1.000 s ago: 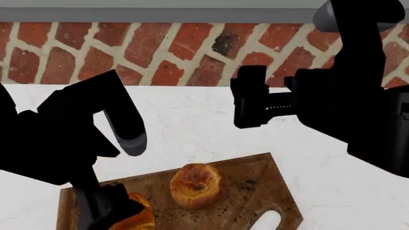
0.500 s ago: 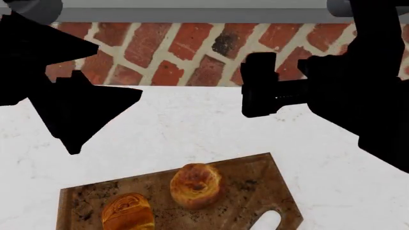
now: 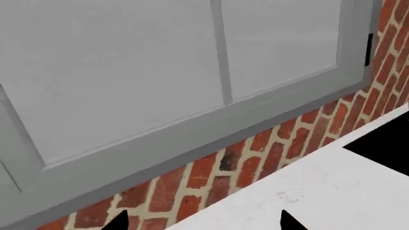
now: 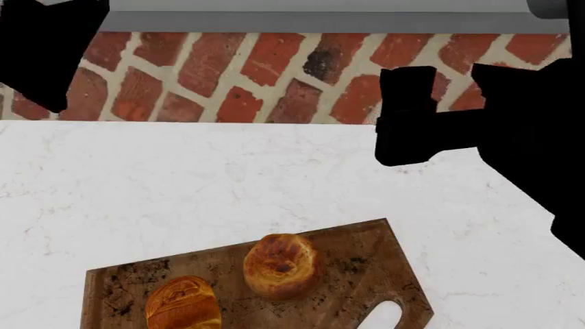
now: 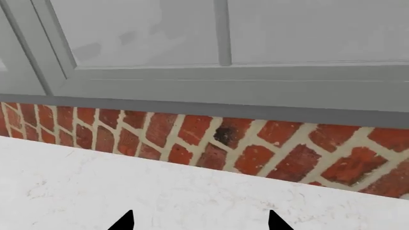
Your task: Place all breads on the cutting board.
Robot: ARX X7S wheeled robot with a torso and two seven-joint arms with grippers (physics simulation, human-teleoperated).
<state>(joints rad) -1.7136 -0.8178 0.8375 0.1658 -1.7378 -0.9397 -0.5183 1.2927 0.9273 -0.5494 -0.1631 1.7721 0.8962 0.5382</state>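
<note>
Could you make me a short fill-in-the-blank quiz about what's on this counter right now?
1. Both breads, the mini loaf and the round bun, rest on the ____.
2. The wall behind the white counter is made of red ____.
3. The number of breads lying off the cutting board is ____.
4. In both wrist views, each gripper holds ____.

Missing words: cutting board; brick; zero; nothing

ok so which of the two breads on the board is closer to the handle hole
The round golden-brown bun. It sits mid cutting board, nearer the oval handle hole; the orange mini loaf lies toward the opposite end.
</note>
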